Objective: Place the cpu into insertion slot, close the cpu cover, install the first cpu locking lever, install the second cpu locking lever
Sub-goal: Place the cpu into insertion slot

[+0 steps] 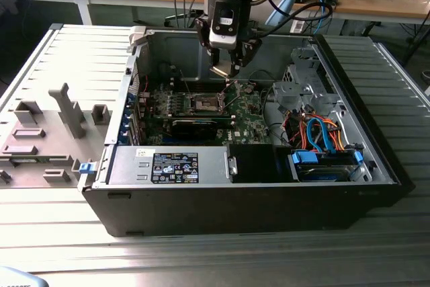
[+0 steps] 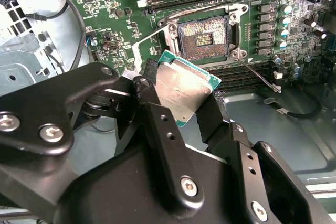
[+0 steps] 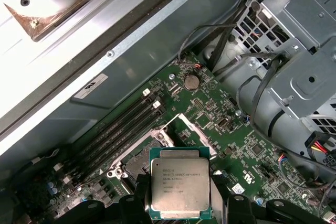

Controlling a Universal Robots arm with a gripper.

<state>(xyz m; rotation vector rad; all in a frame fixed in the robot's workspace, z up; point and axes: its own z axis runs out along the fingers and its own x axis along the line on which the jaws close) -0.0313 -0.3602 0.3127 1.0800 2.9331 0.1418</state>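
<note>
Step one in hand. My gripper (image 1: pixel 225 70) is clamped on the cpu (image 3: pixel 180 188) by its edges, clear of the board (image 2: pixel 105 3). The slot (image 2: pixel 202 38) sits uncovered just beneath and ahead of it. I judge seating demands square, level alignment.

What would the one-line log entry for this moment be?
gripper: shut on cpu | insertion slot: empty, uncovered | cpu: not yet seated

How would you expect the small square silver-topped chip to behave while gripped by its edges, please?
The square chip with a dull silver metal top looks rigid, so it probably won't flex. Held by thin edges in the black gripper, it might slip or twist. Small and thin, it is likely light.
</note>
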